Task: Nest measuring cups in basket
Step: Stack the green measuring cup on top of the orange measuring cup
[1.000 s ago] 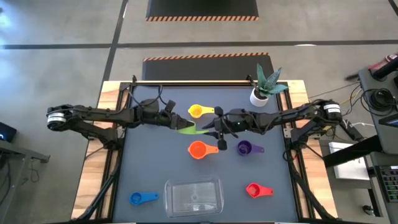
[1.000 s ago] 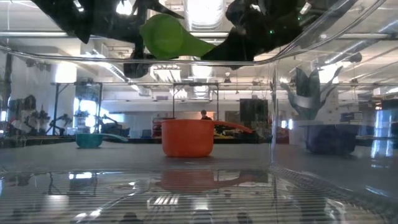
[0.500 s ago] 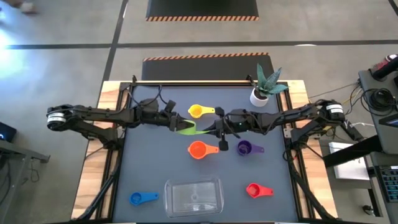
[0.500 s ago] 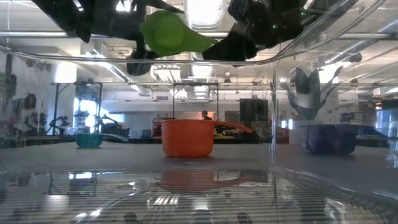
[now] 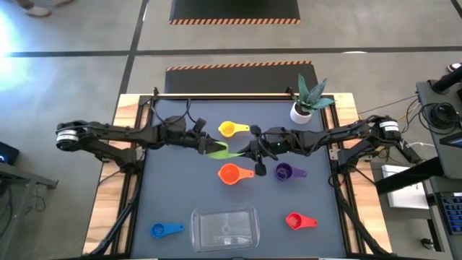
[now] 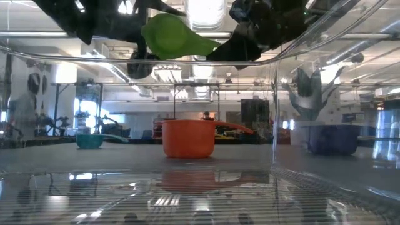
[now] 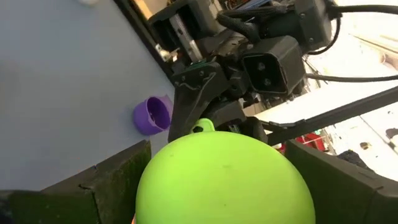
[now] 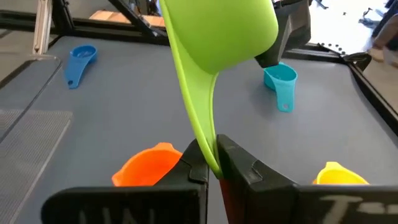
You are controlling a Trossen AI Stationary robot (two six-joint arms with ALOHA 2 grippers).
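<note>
Green measuring cup point(image 5: 214, 149) is held mid-air for a handover: bowl cradled between the wide-spread left gripper point(image 5: 203, 142) fingers. Its handle is pinched tight by the right gripper point(image 8: 213, 163).

Both arms stretched inward, meeting mid-table

L gripper point(image 5: 204, 141) fingers spread wide round green cup point(image 5: 215, 149) bowl; R gripper point(image 5: 244, 152) fingers point(image 8: 249, 167) pinched tight on its handle. Both raised off table, wrists approx level.
</note>
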